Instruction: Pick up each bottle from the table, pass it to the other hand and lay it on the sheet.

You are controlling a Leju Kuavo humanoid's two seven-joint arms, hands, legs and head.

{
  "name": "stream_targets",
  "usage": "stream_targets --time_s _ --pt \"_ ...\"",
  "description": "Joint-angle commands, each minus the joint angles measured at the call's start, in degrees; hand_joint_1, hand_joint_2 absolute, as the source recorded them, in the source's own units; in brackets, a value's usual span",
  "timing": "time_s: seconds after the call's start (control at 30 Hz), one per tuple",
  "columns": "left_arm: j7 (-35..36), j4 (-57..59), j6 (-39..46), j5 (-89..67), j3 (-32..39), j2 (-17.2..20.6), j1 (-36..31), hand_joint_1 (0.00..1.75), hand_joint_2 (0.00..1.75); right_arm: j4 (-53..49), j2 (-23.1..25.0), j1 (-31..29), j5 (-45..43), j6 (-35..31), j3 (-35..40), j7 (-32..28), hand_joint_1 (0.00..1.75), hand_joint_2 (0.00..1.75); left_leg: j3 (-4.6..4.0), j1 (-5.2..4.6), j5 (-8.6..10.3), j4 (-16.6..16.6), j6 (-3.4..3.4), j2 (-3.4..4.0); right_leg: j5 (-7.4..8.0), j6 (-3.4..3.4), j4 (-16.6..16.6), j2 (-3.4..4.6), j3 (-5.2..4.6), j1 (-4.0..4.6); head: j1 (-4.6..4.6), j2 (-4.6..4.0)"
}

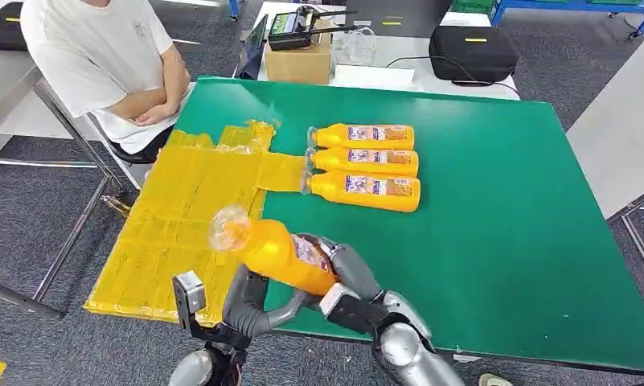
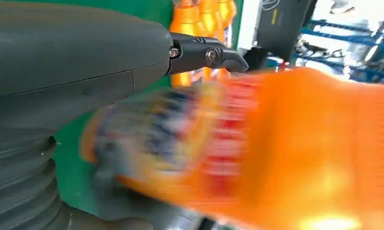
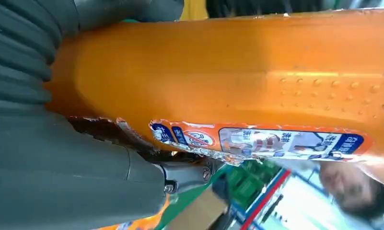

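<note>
I've got an orange bottle [image 1: 274,253] up off the green table [image 1: 503,241] at the near edge, tilted, its clear cap end over the yellow sheet [image 1: 182,225]. My right hand [image 1: 346,277] is wrapped round its base, while my left hand [image 1: 250,301] sits just under it, touching or not I cannot tell. Three more bottles [image 1: 365,166] lie side by side further off, necks at the sheet's right edge.
</note>
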Motion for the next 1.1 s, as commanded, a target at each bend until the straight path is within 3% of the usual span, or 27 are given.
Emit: stream_targets --time_s 0.03,0.37,0.4,0.43,0.47,0.5,0.7,1.03,1.1 --pt "-0.85 -1.48 -0.71 2.51 1.36 0.74 -1.0 0.0 1.75 7.62 0.41 -3.31 0.47 -1.08 6.92 -1.22 1.75 1.75 0.14 0.01 0.01 -0.14 0.15 0.06 0.04 -0.25 -0.14 0.09 0.1 0.06 0.0 0.0" --pt "2.55 -0.04 -5.44 8.98 -1.38 2.18 -1.05 0.0 1.75 8.95 -0.21 -4.71 2.29 -3.51 10.3 -0.79 1.75 1.75 0.16 0.02 0.05 -0.23 0.18 0.03 0.08 -0.33 -0.23 0.07 0.1 0.09 0.0 0.0" --pt "2.92 0.51 -6.0 9.66 -1.39 2.09 -1.2 1.24 1.75 8.89 -0.01 -4.92 2.17 -3.32 10.33 -0.64 1.75 1.75 0.08 -0.02 0.03 -0.15 0.14 0.01 0.04 -0.24 -0.14 0.04 0.02 0.04 0.0 0.0" --pt "3.27 0.94 -6.26 10.18 -1.28 1.99 -1.32 1.75 1.75 8.75 0.13 -5.11 2.2 -3.32 10.39 -0.6 0.38 1.75 0.13 0.0 0.04 -0.19 0.18 -0.02 0.05 -0.29 -0.2 0.03 0.08 0.07 0.0 0.0" --pt "3.55 1.55 -5.42 10.27 -0.69 1.67 -1.36 1.75 1.75 8.4 0.56 -4.86 2.26 -4.51 9.95 0.02 0.02 1.75 0.04 -0.01 0.02 -0.11 0.12 0.02 0.03 -0.19 -0.11 0.04 -0.02 0.03 0.0 0.0" --pt "4.16 1.9 -5.32 10.72 -0.46 1.62 -1.42 1.75 1.75 8.14 0.9 -4.64 2.11 -5.05 9.68 0.12 0.0 0.0 0.11 -0.01 0.03 -0.17 0.18 0.02 0.05 -0.27 -0.18 0.06 0.05 0.05 0.0 0.0" --pt "4.64 1.94 -3.49 11.2 0.74 1.28 -1.3 1.75 1.75 6.0 2.0 -3.06 1.23 -9.23 7.92 -0.8 0.0 0.0 0.03 0.01 0.0 -0.1 0.1 0.03 0.02 -0.21 -0.1 0.06 -0.03 0.06 0.0 0.0" --pt "3.4 -1.1 17.01 13.2 7.89 -3.56 -1.46 1.75 1.75 -3.97 0.37 5.07 -0.23 -19.99 6.45 -5.99 0.0 0.0 -0.05 -0.02 -0.01 -0.07 0.14 -0.05 0.0 -0.21 -0.08 0.0 -0.04 0.03 0.02 0.0" --pt "0.77 0.51 25.98 6.84 7.7 -2.96 -3.29 1.75 1.75 -6.22 -0.5 7.22 3.1 -24.91 7.52 -6.64 0.0 0.0 0.02 0.0 -0.01 -0.13 0.16 -0.02 0.01 -0.29 -0.12 0.04 0.01 0.06 0.0 0.0"
